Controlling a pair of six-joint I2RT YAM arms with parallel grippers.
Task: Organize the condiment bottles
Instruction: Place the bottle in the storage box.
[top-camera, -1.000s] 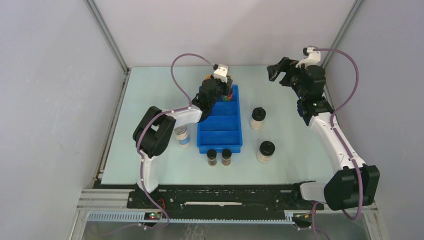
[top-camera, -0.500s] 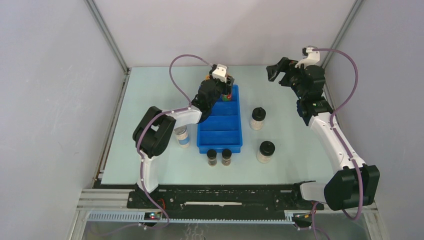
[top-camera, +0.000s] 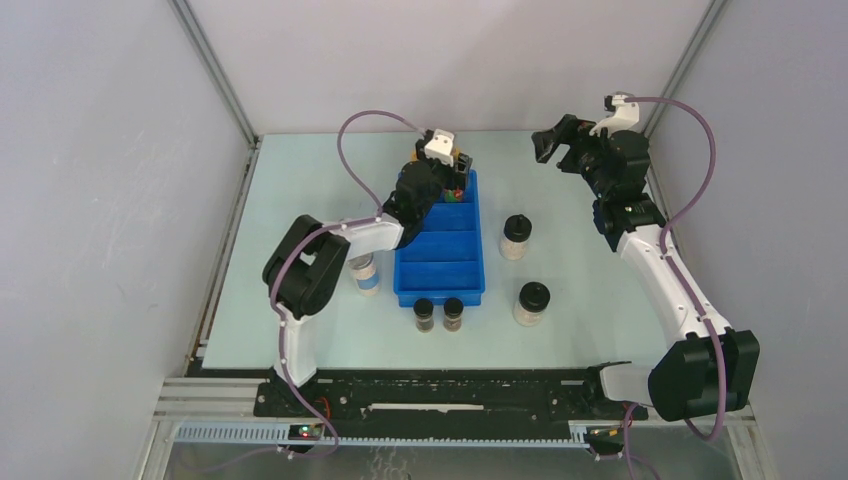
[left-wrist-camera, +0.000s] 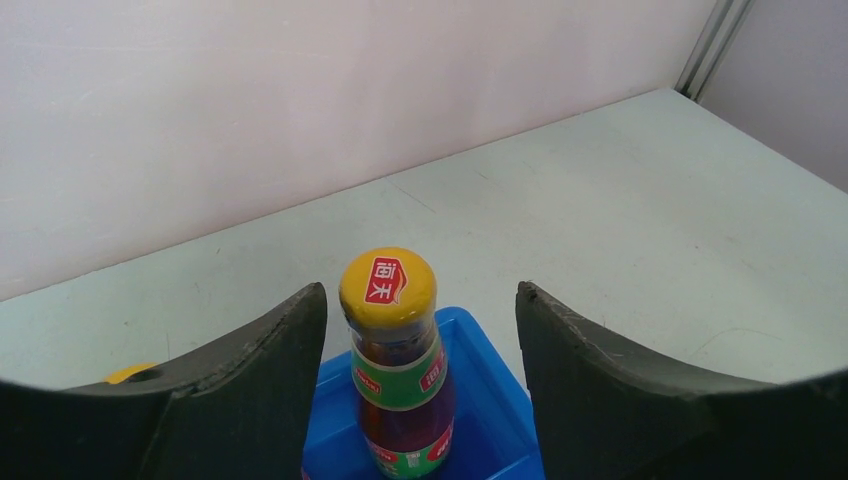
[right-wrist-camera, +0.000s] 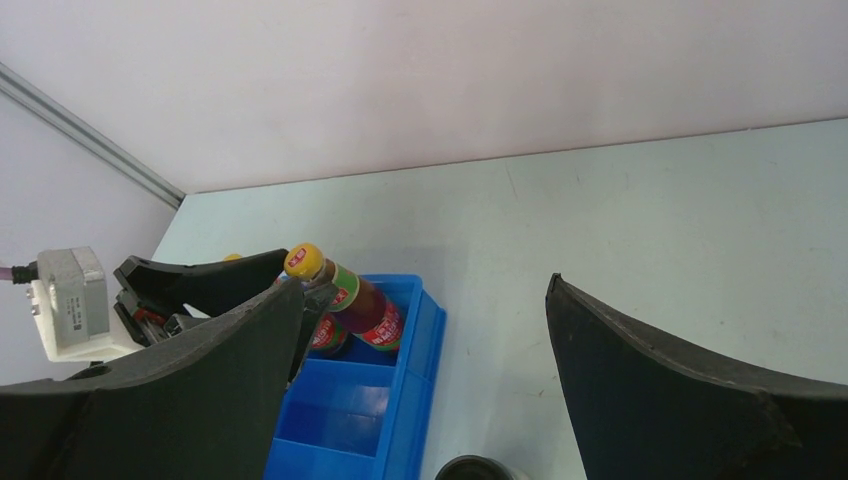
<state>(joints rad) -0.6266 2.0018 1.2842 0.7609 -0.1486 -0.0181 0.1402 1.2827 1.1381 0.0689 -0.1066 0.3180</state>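
Left pincer (top-camera: 456, 183) hung open near the top centre of the overhead view, its two dark fingers spread wide on either side of a red sauce bottle (left-wrist-camera: 395, 385) without touching it. Right pincer (top-camera: 551, 146) was raised at the upper right, also spread wide and holding nothing. Below them lay the pale table (top-camera: 300, 250), with the blue tray (top-camera: 440, 297) at its centre. The red sauce bottle stood upright in the tray's topmost compartment. A second yellow-capped bottle (left-wrist-camera: 130, 373) was just beside it, mostly hidden behind the left finger in the left wrist view. Right of the tray stood a pale black-lidded jar (top-camera: 515, 237), with its twin (top-camera: 531, 302) lower right. A blue-labelled jar (top-camera: 365, 272) sat just left of the tray, under the left arm. Two tiny dark jars (top-camera: 424, 315) (top-camera: 453, 313) stood side by side just below the tray's lower edge.
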